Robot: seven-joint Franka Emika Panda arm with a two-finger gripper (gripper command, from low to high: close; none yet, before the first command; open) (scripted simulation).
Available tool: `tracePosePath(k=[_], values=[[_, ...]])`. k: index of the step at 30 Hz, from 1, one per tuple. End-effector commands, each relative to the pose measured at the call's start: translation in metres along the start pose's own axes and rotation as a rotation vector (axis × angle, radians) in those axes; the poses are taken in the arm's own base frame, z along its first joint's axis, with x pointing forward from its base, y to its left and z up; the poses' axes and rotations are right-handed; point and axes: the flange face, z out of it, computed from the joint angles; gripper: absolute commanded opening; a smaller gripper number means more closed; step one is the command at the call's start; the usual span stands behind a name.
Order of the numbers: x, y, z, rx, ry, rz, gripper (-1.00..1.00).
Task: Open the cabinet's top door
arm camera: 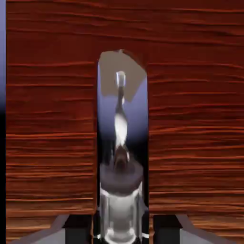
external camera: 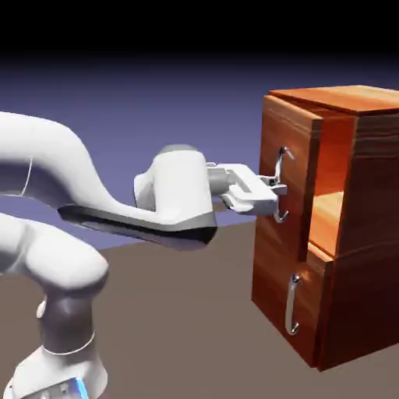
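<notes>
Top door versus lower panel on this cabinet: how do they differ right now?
The top door stands pulled out from the cabinet, exposing a lit interior; the lower panel sits nearly flush. The top door's handle is clamped in the shut gripper; the lower handle is untouched. Both are reddish-brown wood grain with vertical curved silver handles.

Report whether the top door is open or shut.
Partly open: the top door stands ajar, exposing the cabinet's inner shelf.

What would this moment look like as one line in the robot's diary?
hand: shut on top door's handle | top door: ajar, shelf visible | lower door: closed
</notes>
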Motion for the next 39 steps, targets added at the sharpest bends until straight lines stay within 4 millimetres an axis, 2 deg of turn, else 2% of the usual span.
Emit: tracePosePath(k=[1, 11, 25, 31, 39], values=[[0.003, 0.003, -0.005, 0.017, -0.016, 0.0, -1.0], [0.029, 0.029, -0.049, 0.168, -0.168, 0.0, -1.0], [0.071, 0.071, -0.093, 0.365, -0.364, 0.0, -1.0], [0.098, 0.098, -0.109, 0.472, -0.472, 0.0, -1.0], [0.144, 0.144, -0.123, 0.647, -0.647, 0.0, -1.0]])
